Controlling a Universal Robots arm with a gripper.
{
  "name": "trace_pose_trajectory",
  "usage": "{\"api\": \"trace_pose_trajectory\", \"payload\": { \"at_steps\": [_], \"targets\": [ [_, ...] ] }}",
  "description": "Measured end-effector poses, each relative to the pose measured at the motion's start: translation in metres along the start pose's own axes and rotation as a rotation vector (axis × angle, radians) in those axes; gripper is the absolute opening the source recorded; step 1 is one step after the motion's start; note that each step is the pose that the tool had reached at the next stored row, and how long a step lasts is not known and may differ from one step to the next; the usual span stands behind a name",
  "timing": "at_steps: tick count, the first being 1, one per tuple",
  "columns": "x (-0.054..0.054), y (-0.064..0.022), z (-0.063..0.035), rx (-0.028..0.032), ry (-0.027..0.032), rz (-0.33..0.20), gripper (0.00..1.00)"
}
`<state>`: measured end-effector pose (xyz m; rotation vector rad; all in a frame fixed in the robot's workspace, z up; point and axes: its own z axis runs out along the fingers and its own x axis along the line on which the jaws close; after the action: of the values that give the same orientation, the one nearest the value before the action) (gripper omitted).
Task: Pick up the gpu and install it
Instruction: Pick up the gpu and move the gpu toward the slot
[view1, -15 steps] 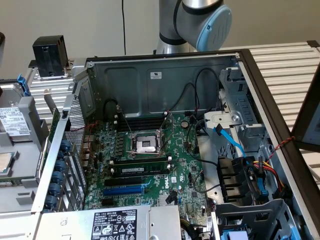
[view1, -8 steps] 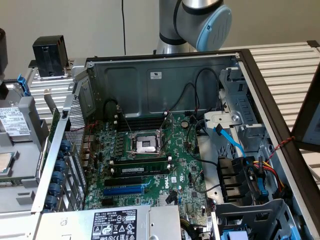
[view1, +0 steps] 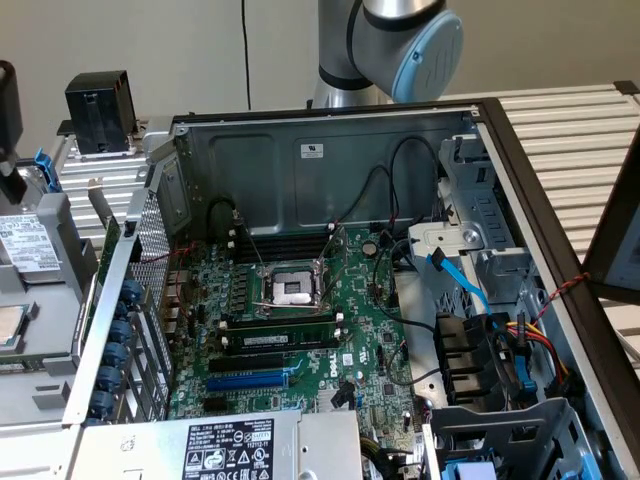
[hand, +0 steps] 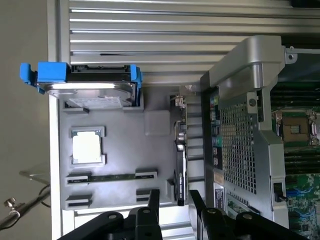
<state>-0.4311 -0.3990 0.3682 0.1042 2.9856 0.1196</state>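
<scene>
The gpu (hand: 180, 155) stands on its edge in the grey parts tray (hand: 155, 150), close beside the computer case's perforated rear panel (hand: 237, 145). I see it edge-on, a thin dark card with a silver bracket at one end. My gripper (hand: 172, 200) is open. Its two black fingers (hand: 151, 202) stand apart on either side of the card's near end, with a gap on each side. How far above the card they hang I cannot tell. In the exterior view the gpu (view1: 108, 250) shows as a green strip left of the case, whose motherboard (view1: 300, 330) lies exposed.
The tray also holds a hard drive with blue rails (hand: 95, 85), a processor chip (hand: 87, 148) and a memory stick (hand: 112, 176). Inside the case are a blue card slot (view1: 248, 380), loose cables (view1: 470, 290) and a power supply (view1: 230, 450). A black block (view1: 97, 110) sits behind the tray.
</scene>
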Motion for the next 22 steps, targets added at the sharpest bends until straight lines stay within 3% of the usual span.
{"api": "trace_pose_trajectory", "payload": {
  "at_steps": [6,12,15,19,22],
  "targets": [
    [0.005,-0.0009,0.0067,-0.0019,-0.0257,-0.002,0.37],
    [0.008,-0.0018,0.0156,-0.0059,-0.0363,-0.002,0.45],
    [0.008,-0.0035,0.0186,-0.0077,-0.0481,-0.003,0.45],
    [0.009,-0.0066,0.0248,-0.0133,-0.0532,-0.003,0.45],
    [0.008,-0.0104,0.0286,-0.0248,-0.0533,-0.001,0.45]
  ]
}}
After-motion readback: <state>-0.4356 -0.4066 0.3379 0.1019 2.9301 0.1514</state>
